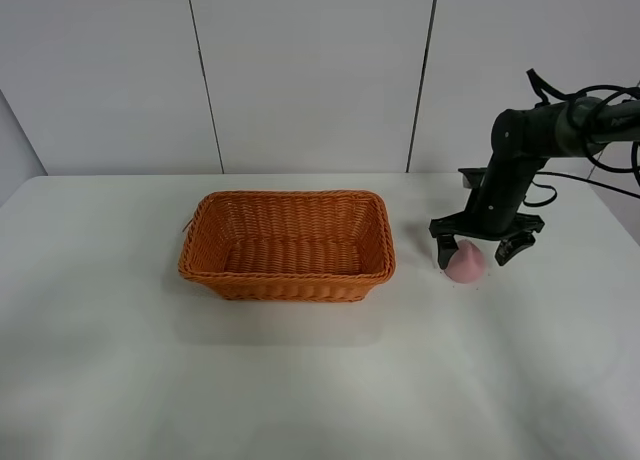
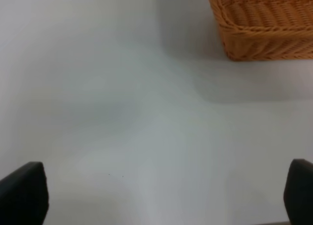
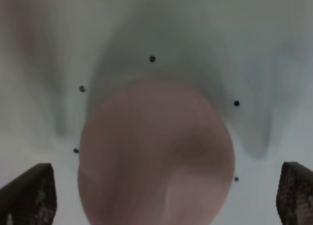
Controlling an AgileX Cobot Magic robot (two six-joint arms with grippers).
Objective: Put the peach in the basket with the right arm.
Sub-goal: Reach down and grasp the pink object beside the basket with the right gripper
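Straddling the peach (image 1: 465, 264), right fingers (image 3: 27, 195) spread wide, not gripping; left fingers (image 2: 22, 193) released too; basket (image 1: 287, 245) stands apart.

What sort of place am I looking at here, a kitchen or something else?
Most likely a robot test bench, not a kitchen: a plain white table against blank wall panels, with a black robot arm poised over one peach beside an empty wicker basket.

Right arm (image 1: 515, 145) enters from right side, upper link near level, forearm dropping steeply to low wrist. Right gripper (image 1: 478, 252) points down, jaws spread wide, black fingertips (image 3: 27, 195) far apart. Left gripper (image 2: 161, 193) jaws also spread wide.
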